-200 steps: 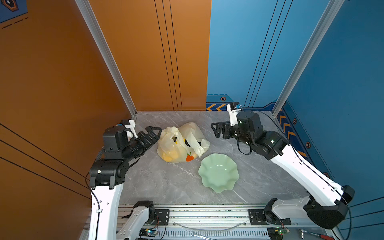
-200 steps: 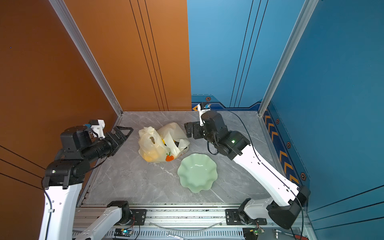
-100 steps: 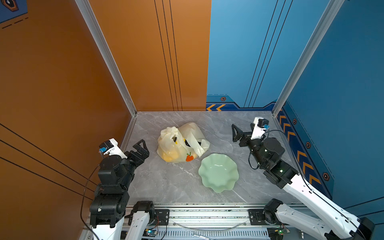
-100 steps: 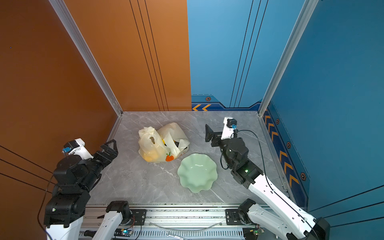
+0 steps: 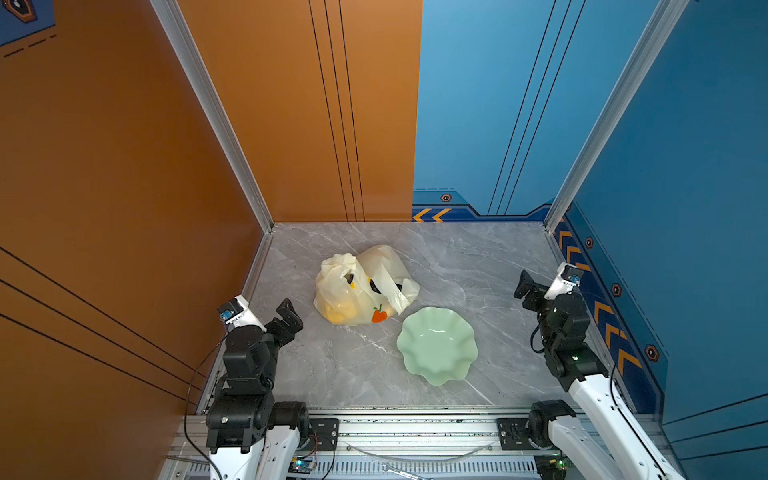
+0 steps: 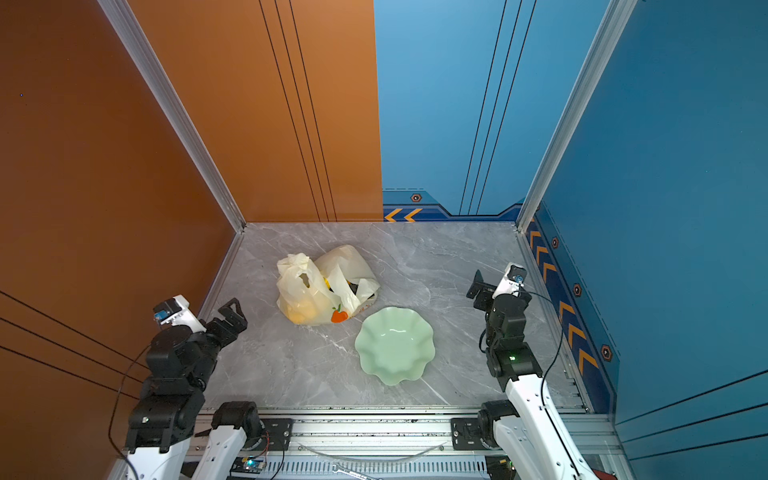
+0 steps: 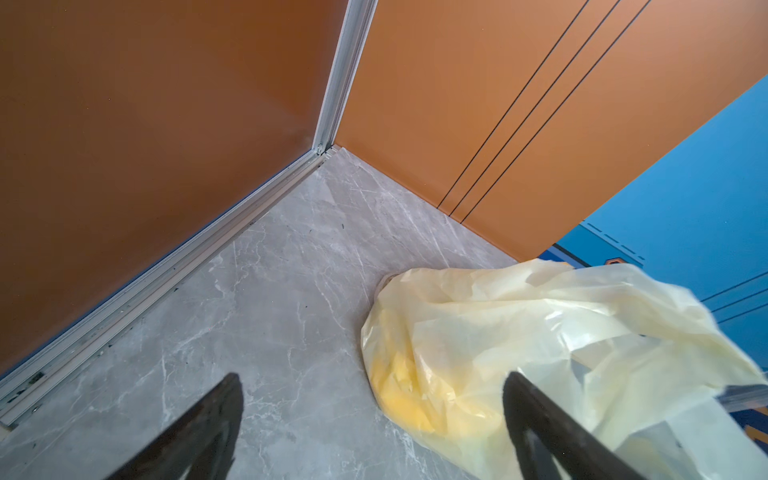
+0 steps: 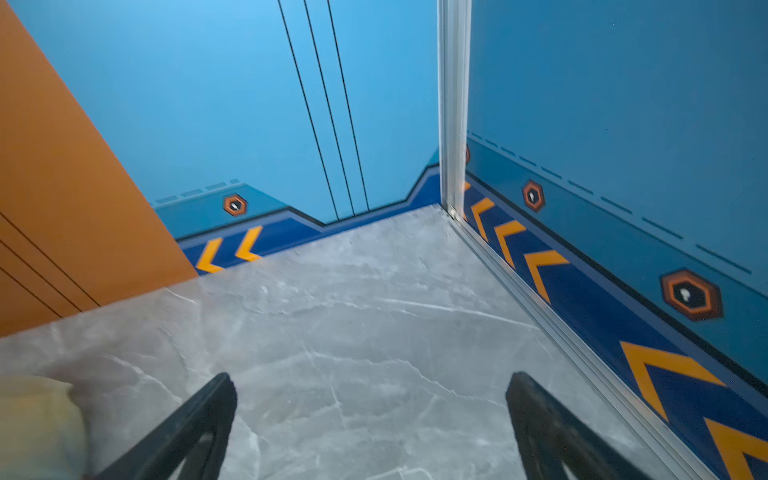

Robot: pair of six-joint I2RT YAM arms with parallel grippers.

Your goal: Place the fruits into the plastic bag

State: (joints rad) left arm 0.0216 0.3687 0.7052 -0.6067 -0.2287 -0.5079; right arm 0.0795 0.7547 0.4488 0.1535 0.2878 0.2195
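While both hands were moving high over the left and right sides of the grey marbled tabletop [image 5: 457, 257], the left hand [image 5: 291, 316] hung by the orange wall with its jaws spread wide and gripping nothing; the left wrist view showed the same wide gap, bare stone beside one finger and the bag past the other. Right of it, clear of its fingers, the plastic bag [image 5: 357, 291] lay slumped on the tabletop left of centre, its loop handles flopped over the mouth and a small orange print [image 5: 379, 315] on its near side. The fruits [image 5: 340, 313] were inside it: a yellow-orange mass showed through the thin film at the near left, and something dark with a bit of yellow peeked from the mouth; which fruit was which could not be told. Just beside the bag's near right corner sat a pale green wavy-edged dish [image 5: 436, 345]. Far right, by the blue wall, the right hand [image 5: 524, 289] was likewise spread wide and held nothing, over bare tabletop, well apart from dish and bag
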